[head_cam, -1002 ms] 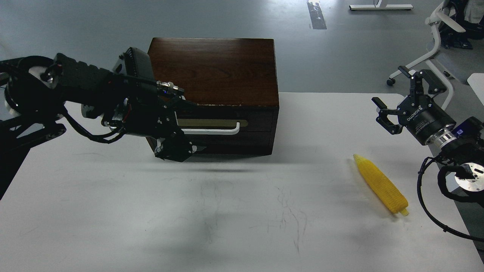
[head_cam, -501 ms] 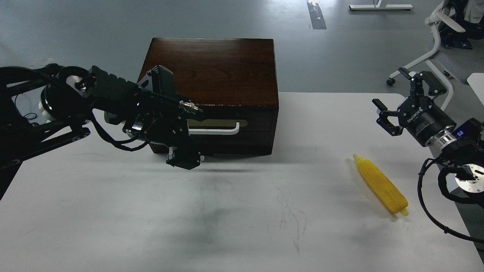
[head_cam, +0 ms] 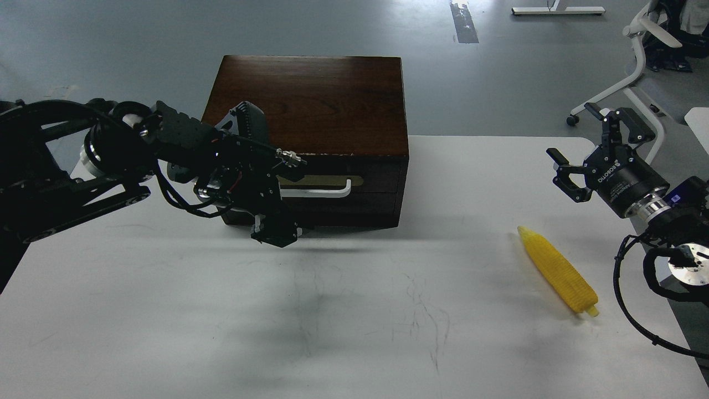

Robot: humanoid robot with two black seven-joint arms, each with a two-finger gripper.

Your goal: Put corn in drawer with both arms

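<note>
Robotiq lettering on the right gripper (head_cam: pixel 588 145); its fingers spread, empty.
Left gripper (head_cam: pixel 275 235) has moved right along the drawer (head_cam: pixel 343 185); grip unreadable; corn (head_cam: pixel 558 271) unmoved.

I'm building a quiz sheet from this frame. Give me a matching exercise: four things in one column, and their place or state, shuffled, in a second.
Things:
1. corn
2. drawer
3. left gripper
4. right gripper

Place or state:
A. closed, white bar handle across its front
B. fingers spread, raised beyond the table's right end
C. lying flat on the white table, right side
D. low in front of the cabinet's left lower corner

Pairs: 1-C, 2-A, 3-D, 4-B
</note>
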